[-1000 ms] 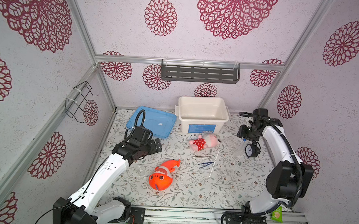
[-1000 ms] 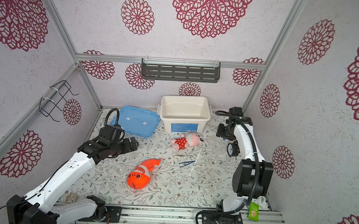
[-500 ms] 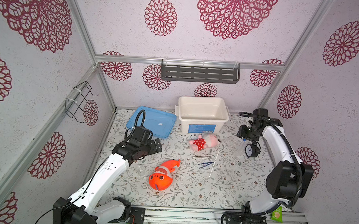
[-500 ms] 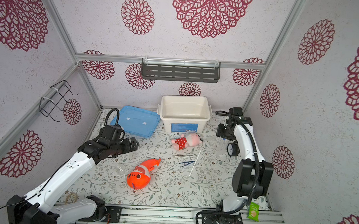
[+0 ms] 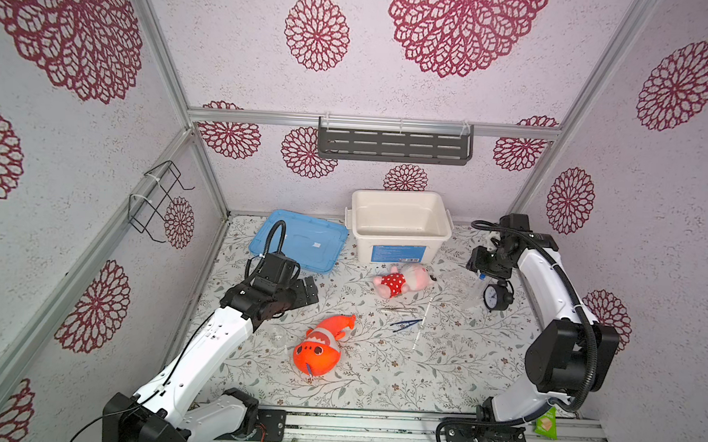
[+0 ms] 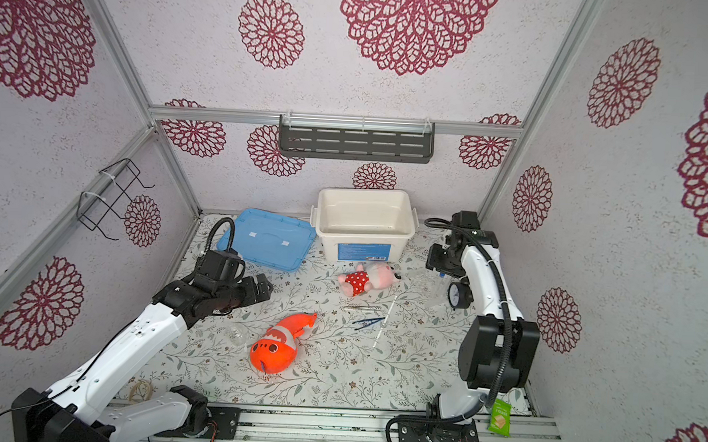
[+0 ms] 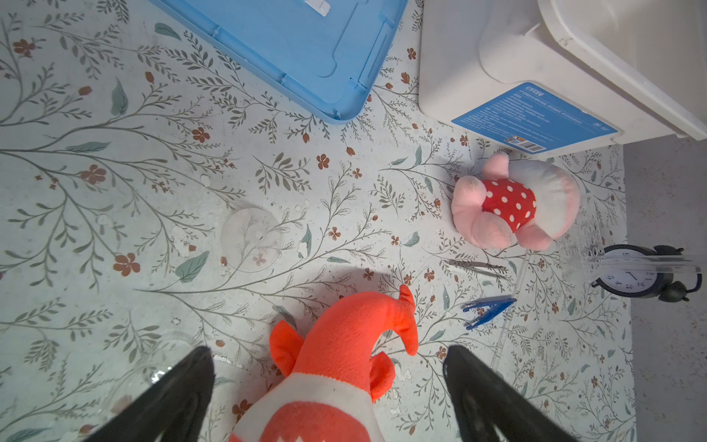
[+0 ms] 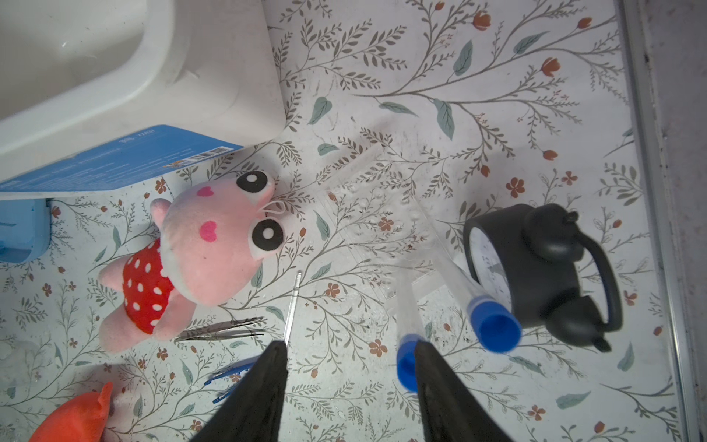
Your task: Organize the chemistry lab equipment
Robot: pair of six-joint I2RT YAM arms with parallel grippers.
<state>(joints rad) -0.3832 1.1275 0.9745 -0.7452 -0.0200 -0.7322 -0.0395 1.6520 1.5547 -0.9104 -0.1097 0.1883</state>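
Two clear blue-capped tubes (image 8: 405,363) (image 8: 493,325) stand tilted in a clear rack (image 8: 382,214) beside a black clock. My right gripper (image 8: 350,344) hovers over them, open; one tube's cap lies against the inner face of one finger, nothing clamped. Dark blue tweezers (image 5: 405,324), a slim metal tool (image 5: 397,311) and a thin white rod (image 5: 422,323) lie mid-table. A clear round dish (image 7: 250,239) and a clear flask (image 5: 277,336) rest at the left. My left gripper (image 7: 327,350) is open above the orange fish's tail, touching nothing.
A white bin (image 5: 397,234) stands at the back with its blue lid (image 5: 301,240) flat to the left. An orange plush fish (image 5: 323,347) and a pink doll (image 5: 401,280) lie on the floral mat. The black clock (image 5: 494,296) stands near the right wall.
My right gripper's jaws have widened a little around the tube's cap. Both arms and all the objects stay where they were.
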